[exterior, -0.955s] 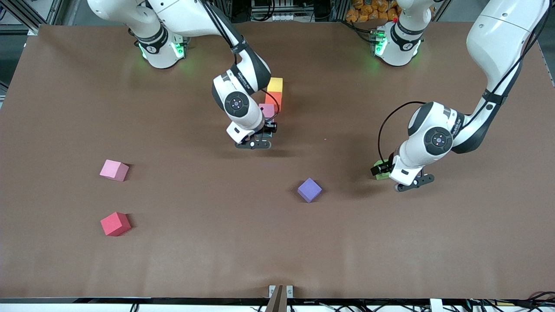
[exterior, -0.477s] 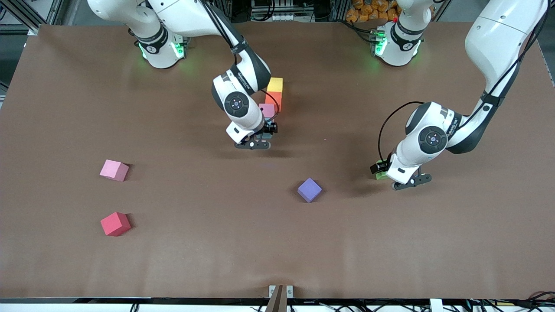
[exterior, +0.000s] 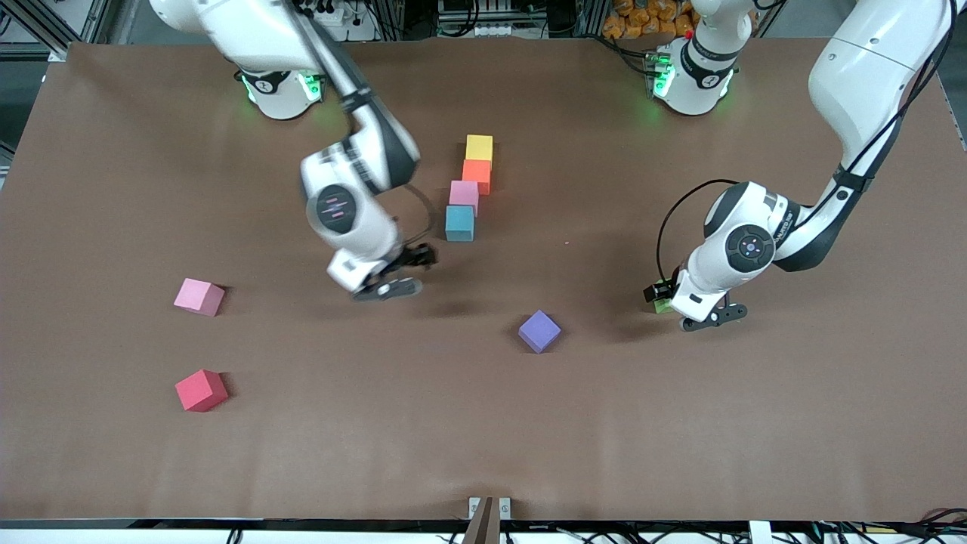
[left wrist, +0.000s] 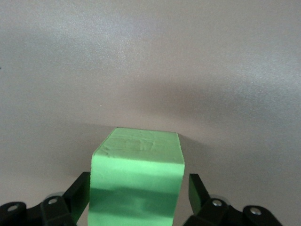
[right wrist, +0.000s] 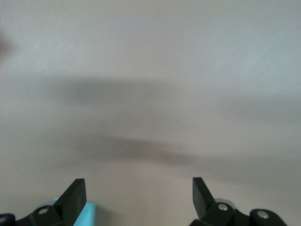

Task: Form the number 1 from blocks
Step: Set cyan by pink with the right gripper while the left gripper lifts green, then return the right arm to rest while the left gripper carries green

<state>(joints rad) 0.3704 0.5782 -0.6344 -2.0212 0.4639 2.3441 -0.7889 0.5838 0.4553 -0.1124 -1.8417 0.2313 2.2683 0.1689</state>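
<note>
The left gripper point(left wrist: 136, 200) straddles the green block point(left wrist: 136, 183) at the left arm's end of the table; the fingers do not yet bear on it. Judge it light, matte and slightly compressible: grip two opposite flat faces squarely. The right gripper point(right wrist: 136, 197) is spread, empty.

There are eight blocks: one yellow point(exterior: 479, 146), one orange point(exterior: 477, 174), two pink point(exterior: 464, 195) point(exterior: 199, 296), one blue point(exterior: 459, 223), one purple point(exterior: 539, 331), one red point(exterior: 201, 390), one green point(left wrist: 136, 181).

4 blocks point(exterior: 470, 189) touch in 1 column.
</note>
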